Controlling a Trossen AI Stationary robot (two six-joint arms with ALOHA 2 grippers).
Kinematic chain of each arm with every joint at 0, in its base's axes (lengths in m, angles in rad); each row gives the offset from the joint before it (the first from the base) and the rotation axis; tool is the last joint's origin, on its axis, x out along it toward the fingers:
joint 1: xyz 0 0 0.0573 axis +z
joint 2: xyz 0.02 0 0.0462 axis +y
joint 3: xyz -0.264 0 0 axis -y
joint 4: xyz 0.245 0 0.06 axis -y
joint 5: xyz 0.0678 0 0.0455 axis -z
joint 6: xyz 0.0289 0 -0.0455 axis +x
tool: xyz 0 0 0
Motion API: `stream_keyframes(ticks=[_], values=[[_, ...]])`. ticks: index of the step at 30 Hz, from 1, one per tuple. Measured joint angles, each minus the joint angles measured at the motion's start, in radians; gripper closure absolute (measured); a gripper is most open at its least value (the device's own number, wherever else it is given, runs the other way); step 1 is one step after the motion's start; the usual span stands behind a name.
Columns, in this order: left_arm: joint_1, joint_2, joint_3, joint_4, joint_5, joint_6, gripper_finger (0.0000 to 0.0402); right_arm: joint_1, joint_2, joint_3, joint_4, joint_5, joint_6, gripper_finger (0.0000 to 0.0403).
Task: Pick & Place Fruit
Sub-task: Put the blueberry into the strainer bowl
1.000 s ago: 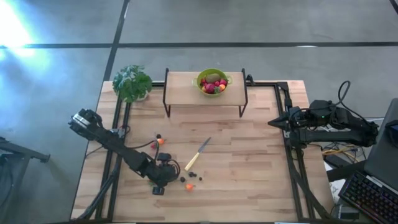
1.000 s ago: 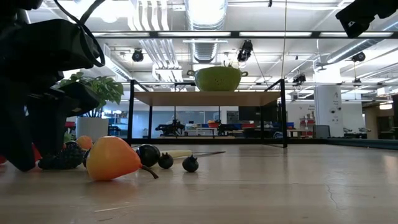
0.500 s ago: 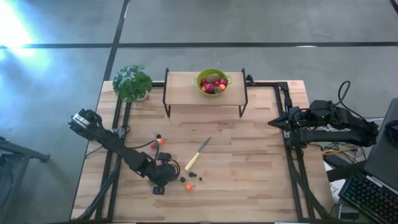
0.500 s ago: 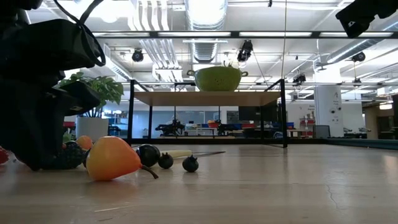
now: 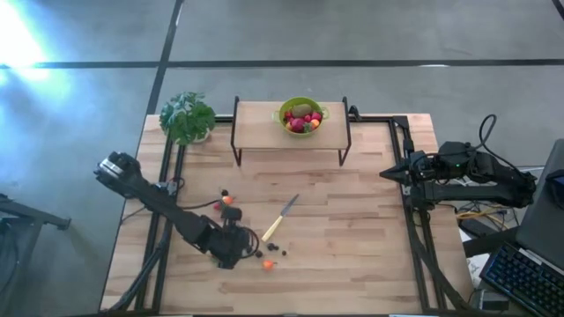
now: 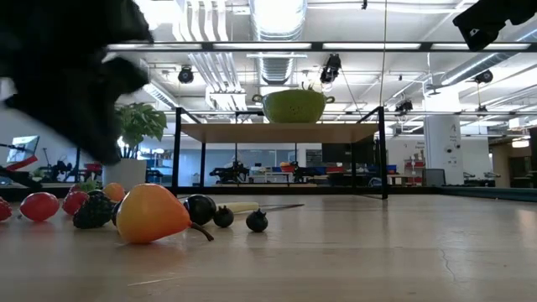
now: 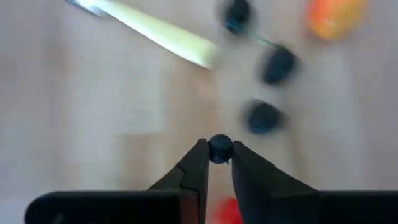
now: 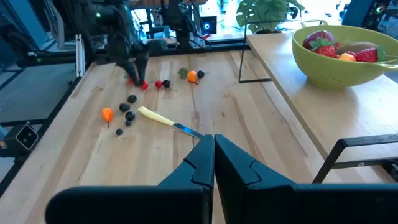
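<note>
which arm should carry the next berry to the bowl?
Left. Its pincer already grips a dark berry among the loose fruit. The right pincer is shut, empty, parked at the table's right edge.

I'm working in a robotics lab/industrial-type hall. Evidence: exposed ceiling ducts (image 6: 277, 33) and strip lights, polished concrete floor (image 5: 352, 31) w/ dark tape lines, more benches and equipment (image 6: 243, 172) across the room. My butcher-block table (image 5: 352, 229) sits on a black metal frame; keyboard (image 5: 524, 277) at one edge.
</note>
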Motion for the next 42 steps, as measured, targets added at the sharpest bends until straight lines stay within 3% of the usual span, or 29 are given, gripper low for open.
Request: stream_keyframes(ticks=[5, 10, 12, 14, 18, 26, 34, 42], values=[[0.007, -0.008, 0.111, -0.066, -0.35, 0.123, 0.0344, 0.0, 0.0, 0.0, 0.0, 0.0, 0.0, 0.0394], [0.024, -0.009, 0.184, 0.026, -0.763, 0.319, 0.0344, 0.0, 0.0, 0.0, 0.0, 0.0, 0.0, 0.0394], [0.042, -0.009, 0.204, 0.089, -0.878, 0.415, 0.0344, 0.0, 0.0, 0.0, 0.0, 0.0, 0.0, 0.0394], [0.064, -0.009, 0.223, 0.16, -0.93, 0.513, 0.0345, 0.0, 0.0, 0.0, 0.0, 0.0, 0.0, 0.0394], [0.134, -0.01, 0.242, 0.328, -0.886, 0.696, 0.0345, 0.0, 0.0, 0.0, 0.0, 0.0, 0.0, 0.0394], [0.331, -0.01, 0.243, 0.621, -0.533, 0.913, 0.0345, 0.0, 0.0, 0.0, 0.0, 0.0, 0.0, 0.0394], [0.549, -0.01, 0.243, 0.728, -0.363, 0.904, 0.0345, 0.0, 0.0, 0.0, 0.0, 0.0, 0.0, 0.0394], [0.753, -0.01, 0.243, 0.73, -0.268, 0.701, 0.0344, 0.0, 0.0, 0.0, 0.0, 0.0, 0.0, 0.0394]])
